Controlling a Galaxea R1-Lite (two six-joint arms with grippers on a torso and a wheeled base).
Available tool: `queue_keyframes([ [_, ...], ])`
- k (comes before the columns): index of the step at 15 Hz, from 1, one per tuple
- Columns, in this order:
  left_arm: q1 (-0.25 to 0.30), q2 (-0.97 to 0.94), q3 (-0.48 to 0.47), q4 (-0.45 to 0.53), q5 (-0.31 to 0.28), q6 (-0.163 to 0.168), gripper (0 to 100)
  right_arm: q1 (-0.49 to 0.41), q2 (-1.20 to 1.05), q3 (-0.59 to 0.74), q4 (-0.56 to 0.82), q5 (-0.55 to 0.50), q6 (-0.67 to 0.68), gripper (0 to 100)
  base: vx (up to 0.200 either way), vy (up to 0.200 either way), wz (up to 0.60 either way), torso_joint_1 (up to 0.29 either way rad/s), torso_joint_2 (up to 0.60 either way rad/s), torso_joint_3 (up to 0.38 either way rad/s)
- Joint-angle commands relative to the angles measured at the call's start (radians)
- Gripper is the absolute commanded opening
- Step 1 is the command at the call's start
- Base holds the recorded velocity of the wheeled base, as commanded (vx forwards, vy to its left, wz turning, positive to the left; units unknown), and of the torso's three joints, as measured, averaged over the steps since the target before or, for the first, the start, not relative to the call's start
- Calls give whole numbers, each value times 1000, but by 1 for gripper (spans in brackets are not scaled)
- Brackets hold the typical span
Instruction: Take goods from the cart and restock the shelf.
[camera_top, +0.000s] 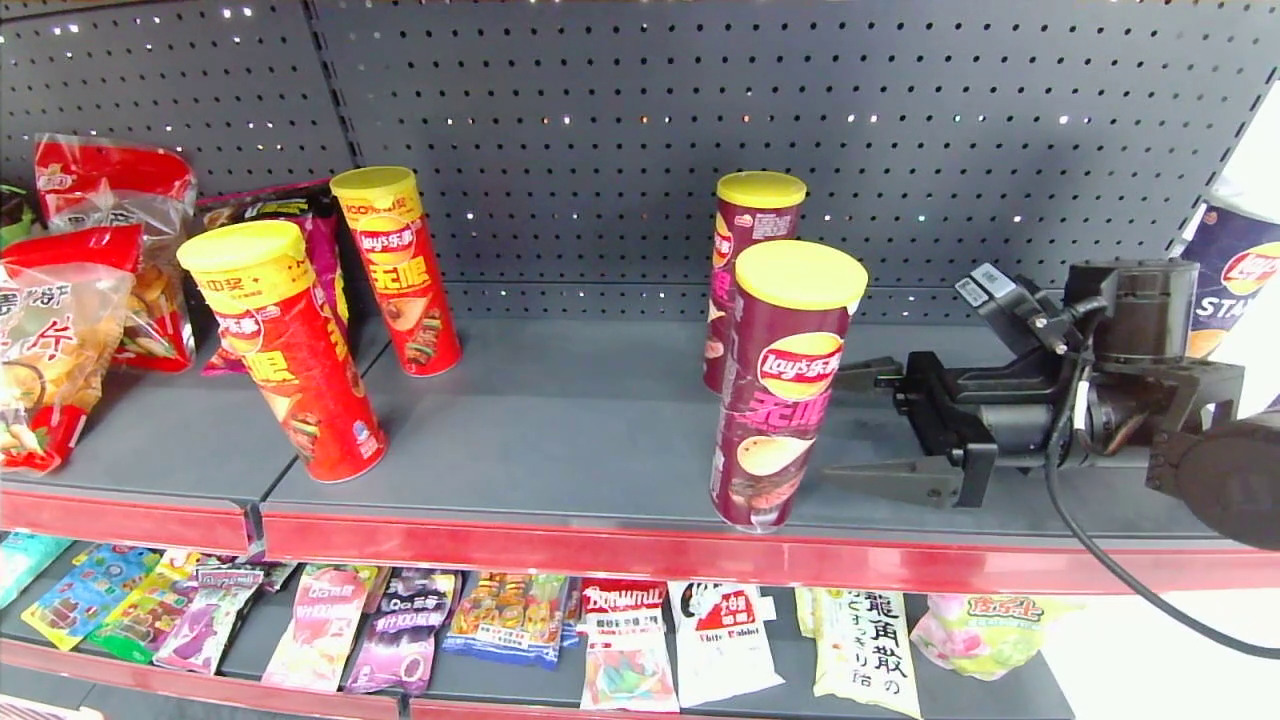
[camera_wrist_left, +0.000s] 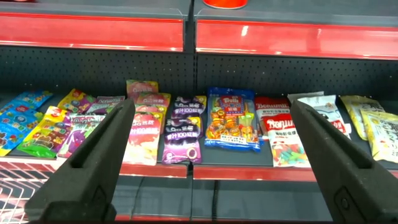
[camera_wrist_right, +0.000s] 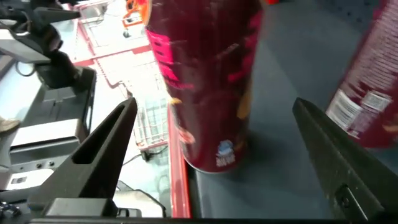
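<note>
Left tool (camera_wrist_left: 205, 162) hangs with fingers spread wide, facing the candy bags (camera_wrist_left: 233, 121) on the lower shelf (camera_wrist_left: 249, 158). Up on the grey shelf (camera_top: 560, 420), snack bags (camera_top: 70, 300) bunch at the far left. Next comes the front red can (camera_top: 285, 350) near the edge, then the rear red can (camera_top: 398, 270) by the back panel. Moving along, the rear purple can (camera_top: 745, 250) stands behind the front purple can (camera_top: 785, 385), which is upright at the red lip. Just right of it the right tool (camera_top: 845, 425) lies level, fingers parted, pinching nothing, tips flanking the can with gaps. Far right, a blue package (camera_top: 1235, 270).
</note>
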Motion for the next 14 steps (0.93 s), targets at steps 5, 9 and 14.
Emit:
queue_keyframes([
  [5, 0, 2, 0, 0, 0, 0, 100, 73, 25, -19, 0, -12, 0, 100, 0, 0, 0, 0, 0, 0],
  [9, 0, 2, 0, 0, 0, 0, 100, 108, 51, -59, 5, -32, 9, 100, 0, 0, 0, 0, 0, 0],
  [14, 0, 2, 0, 0, 0, 0, 100, 121, 78, -64, 3, -54, 14, 100, 0, 0, 0, 0, 0, 0],
])
